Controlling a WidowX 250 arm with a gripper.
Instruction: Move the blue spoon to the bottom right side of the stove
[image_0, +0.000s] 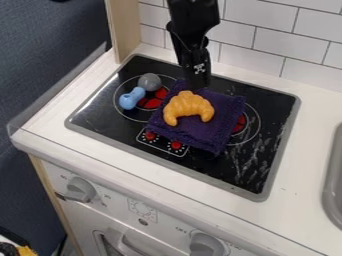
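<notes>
The white desk (297, 215) carries a black stovetop (247, 172) with a grey rim; the target is its lower right part, where pale streaks mark the glass. My black arm (193, 20) comes in from the top edge. The claw (198, 88) hangs at the rear edge of a folded purple cloth (224, 107); whether it is open or closed I cannot tell. On the cloth sits an orange toy croissant (190, 107). The blue spoon (132, 98) lies left of the cloth, on the left burner, its upper end meeting a grey rounded piece (149, 82); whether the two are joined I cannot tell.

The step in hand, as I judge it, is the approach to the spoon. I should travel left above croissant height, line up across the narrow blue middle, and descend straight, since a sideways touch could roll it. If the grey piece is joined, its weight may tip the grasp. I should then lift well over the cloth and croissant before crossing, and lower gently at the target.
</notes>
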